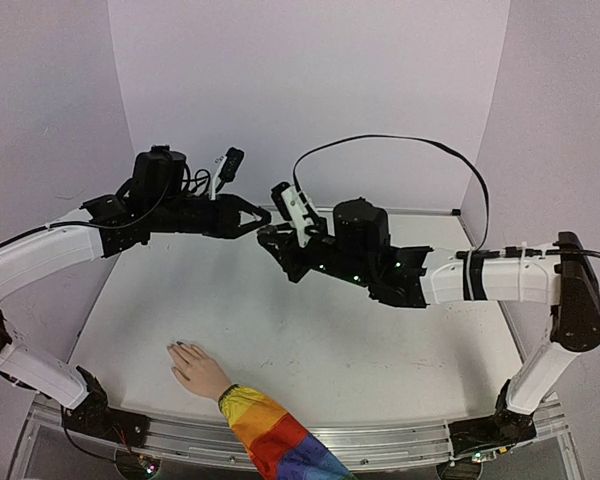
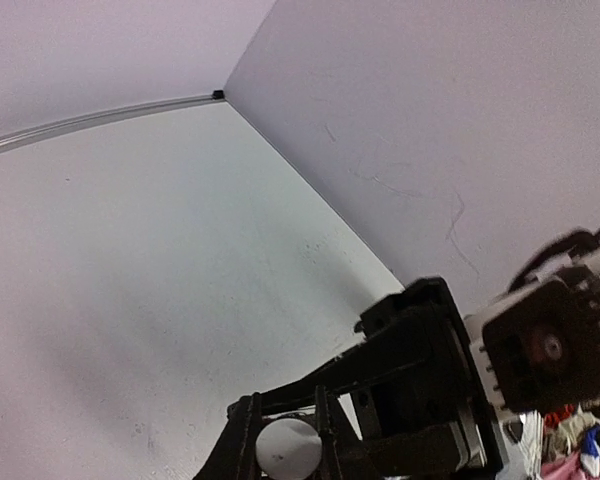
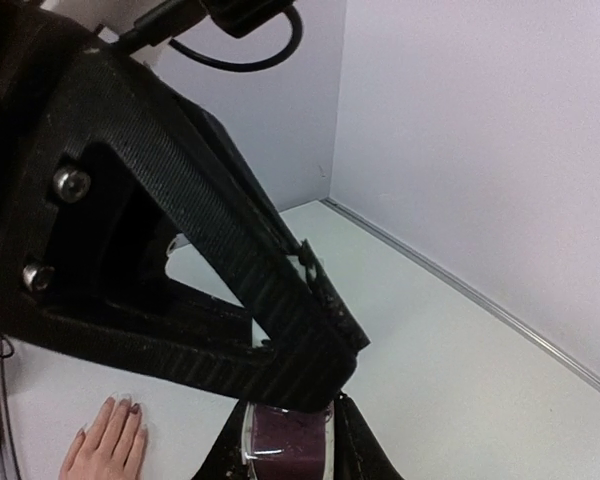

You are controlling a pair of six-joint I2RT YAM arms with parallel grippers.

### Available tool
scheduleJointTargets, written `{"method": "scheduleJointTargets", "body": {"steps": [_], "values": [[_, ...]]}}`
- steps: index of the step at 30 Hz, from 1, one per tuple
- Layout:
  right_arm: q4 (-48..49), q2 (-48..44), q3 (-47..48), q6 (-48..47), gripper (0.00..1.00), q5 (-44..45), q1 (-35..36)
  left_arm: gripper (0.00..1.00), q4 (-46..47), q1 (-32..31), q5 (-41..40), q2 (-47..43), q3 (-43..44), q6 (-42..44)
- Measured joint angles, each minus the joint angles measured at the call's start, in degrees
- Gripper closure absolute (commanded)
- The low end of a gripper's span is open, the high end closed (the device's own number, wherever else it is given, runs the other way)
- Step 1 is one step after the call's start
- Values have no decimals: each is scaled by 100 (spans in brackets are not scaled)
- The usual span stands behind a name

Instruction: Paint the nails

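Observation:
A pale hand (image 1: 198,368) in a rainbow sleeve (image 1: 270,435) lies flat on the white table near the front left. Its nails (image 3: 135,408) show in the right wrist view, at least one darkened with polish. Above the table's middle my two grippers meet tip to tip. My right gripper (image 1: 272,240) is shut on a small dark purple bottle (image 3: 285,448). My left gripper (image 1: 262,216) is shut on the bottle's round white cap (image 2: 288,447). The left gripper's black fingers (image 3: 230,300) hide the bottle's top in the right wrist view.
Pale walls close the table at the back and both sides. A black cable (image 1: 400,139) arcs behind the right arm. An aluminium rail (image 1: 380,442) runs along the front edge between the arm bases.

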Motion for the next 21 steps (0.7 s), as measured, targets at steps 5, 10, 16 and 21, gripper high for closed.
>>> {"method": "scheduleJointTargets", "body": {"steps": [5, 10, 16, 21], "values": [[-227, -369, -216, 455, 100, -2833, -767, 94, 258, 140, 1394, 166, 11, 562], [-164, -376, -181, 1204, 100, -5840, -1263, 94, 442, 157, 3143, 332, 101, 1104], [304, -358, -22, 1569, 100, -7276, -1154, 85, 505, -76, 4559, 345, 400, 1644], [446, -479, -225, 1554, 100, -6736, -1292, 30, 522, 52, 4256, 448, 476, 1727]]}}
